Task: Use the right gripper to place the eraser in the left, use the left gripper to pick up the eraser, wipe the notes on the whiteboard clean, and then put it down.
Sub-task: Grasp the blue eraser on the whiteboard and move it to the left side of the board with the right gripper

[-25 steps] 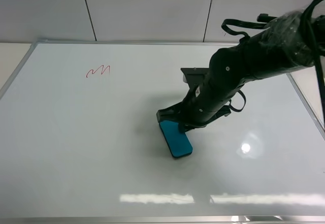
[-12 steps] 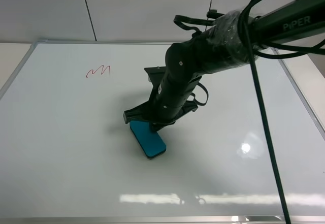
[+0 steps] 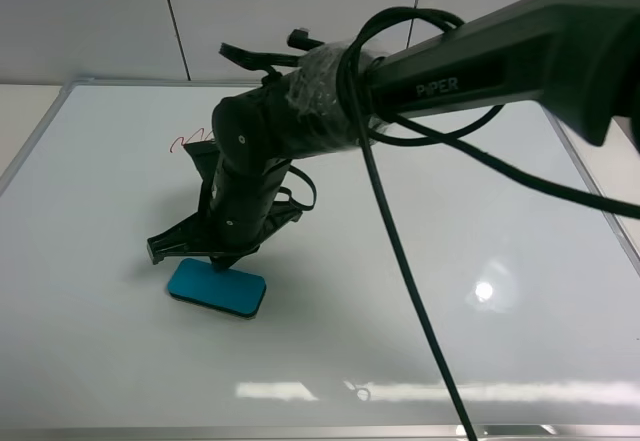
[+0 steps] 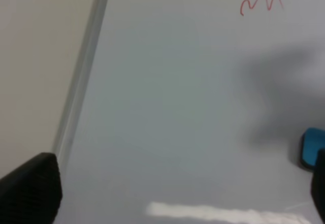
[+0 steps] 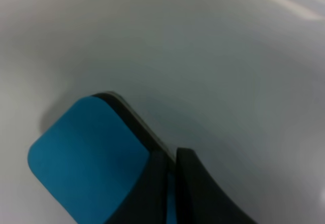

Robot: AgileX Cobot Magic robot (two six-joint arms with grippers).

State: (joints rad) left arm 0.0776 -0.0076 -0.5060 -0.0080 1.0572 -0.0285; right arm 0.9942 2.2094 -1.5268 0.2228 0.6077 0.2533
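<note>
The teal-blue eraser [image 3: 216, 291] lies flat on the whiteboard [image 3: 470, 211], left of its middle. My right gripper [image 3: 218, 259] reaches across from the right and stands shut, its two tips pressed together on the eraser's top. The right wrist view shows the closed fingertips [image 5: 185, 158] resting on the eraser [image 5: 86, 158]. The red notes [image 3: 180, 144] sit at the far left, partly hidden behind the right arm. My left gripper [image 4: 175, 183] is open and high over the board's left side, with the eraser [image 4: 312, 145] beside one finger and the notes [image 4: 261, 3] farther off.
The board's silver frame [image 4: 81, 82] runs along its left side, with a beige table surface [image 4: 30, 56] beyond it. A grey-white panelled wall [image 3: 300, 11] stands behind the board. The right arm's black cable [image 3: 400, 261] hangs over the board's middle.
The right arm has swept leftward across the board, sliding the eraser with it from the middle to the left part. The eraser has turned from slanted to nearly crosswise.
</note>
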